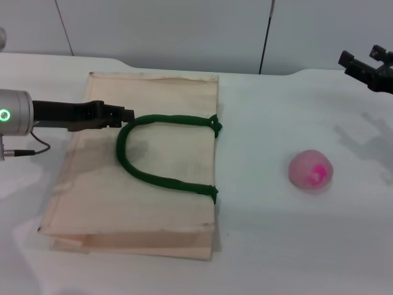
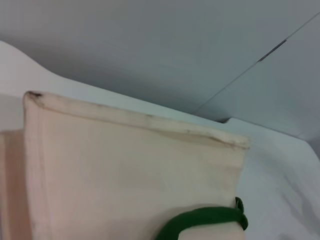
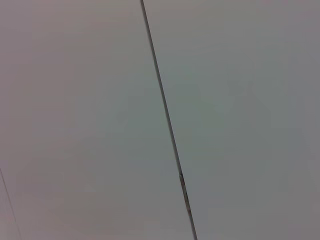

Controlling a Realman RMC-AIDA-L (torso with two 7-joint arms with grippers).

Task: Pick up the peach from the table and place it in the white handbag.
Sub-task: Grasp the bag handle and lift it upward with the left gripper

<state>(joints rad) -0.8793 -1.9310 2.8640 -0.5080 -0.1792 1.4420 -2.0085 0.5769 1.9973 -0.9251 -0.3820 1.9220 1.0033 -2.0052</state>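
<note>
The peach, pale pink with a magenta blotch, sits alone on the white table at the right. The white handbag lies flat at the left, its dark-green rope handle looped on top. My left gripper hovers over the bag's far part, its tip just beside the handle's loop. The left wrist view shows the bag's cloth and part of the handle. My right gripper is open and empty, raised at the far right, well behind the peach.
A grey panelled wall runs behind the table's rounded back edge; the right wrist view shows only this wall and a seam. Bare tabletop lies between the bag and the peach.
</note>
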